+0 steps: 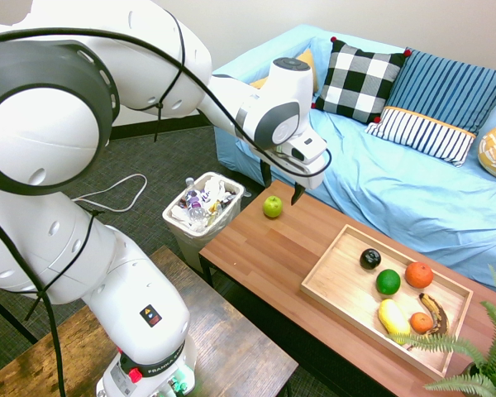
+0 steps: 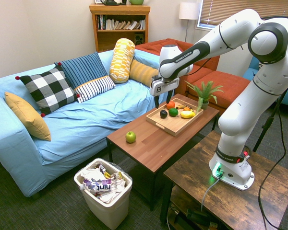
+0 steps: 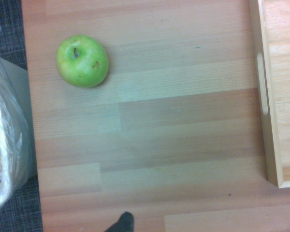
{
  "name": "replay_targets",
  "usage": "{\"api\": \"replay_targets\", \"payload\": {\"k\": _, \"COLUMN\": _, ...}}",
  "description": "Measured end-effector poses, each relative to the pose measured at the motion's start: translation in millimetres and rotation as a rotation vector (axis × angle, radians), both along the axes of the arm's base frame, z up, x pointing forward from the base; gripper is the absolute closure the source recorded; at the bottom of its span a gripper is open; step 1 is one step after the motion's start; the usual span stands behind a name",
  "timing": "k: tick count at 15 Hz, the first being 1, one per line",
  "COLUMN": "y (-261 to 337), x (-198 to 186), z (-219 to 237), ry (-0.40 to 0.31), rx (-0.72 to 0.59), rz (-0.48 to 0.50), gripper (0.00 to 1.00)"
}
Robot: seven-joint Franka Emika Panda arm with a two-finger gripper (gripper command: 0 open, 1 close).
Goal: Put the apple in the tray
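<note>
The yellow-green apple (image 1: 272,207) (image 2: 130,137) (image 3: 82,61) rests on the wooden coffee table (image 1: 264,256), near the end closest to the waste bin. The light-wood tray (image 1: 339,277) (image 2: 170,125) (image 3: 263,96) lies on the table's other half and holds several fruits. My gripper (image 1: 281,188) (image 2: 162,100) hangs open in the air above the table, higher than the apple and between it and the tray, with nothing between its fingers.
A white waste bin (image 1: 202,207) (image 2: 104,187) full of wrappers stands at the table's end by the apple. A blue sofa (image 1: 397,182) with pillows runs along the far side. A potted fern (image 1: 479,347) sits beyond the tray. A dark wood table (image 2: 221,187) is nearby.
</note>
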State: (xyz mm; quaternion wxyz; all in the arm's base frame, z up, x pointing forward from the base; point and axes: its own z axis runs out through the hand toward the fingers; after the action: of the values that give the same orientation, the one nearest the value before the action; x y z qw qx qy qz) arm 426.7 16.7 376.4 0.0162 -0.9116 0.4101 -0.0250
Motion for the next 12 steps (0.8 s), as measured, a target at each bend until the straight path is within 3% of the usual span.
{"api": "replay_targets", "payload": {"k": 5, "y": 25, "x": 14, "z": -14, "ry": -0.042, "rx": -0.006, "rz": -0.017, "gripper": 0.0}}
{"api": "replay_targets", "payload": {"k": 8, "y": 67, "x": 43, "z": -37, "ry": -0.07, "rx": -0.013, "rz": -0.035, "gripper": 0.0}}
{"api": "replay_targets", "payload": {"k": 12, "y": 116, "x": 96, "z": -94, "ry": -0.05, "rx": -0.061, "rz": -0.056, "gripper": 0.0}}
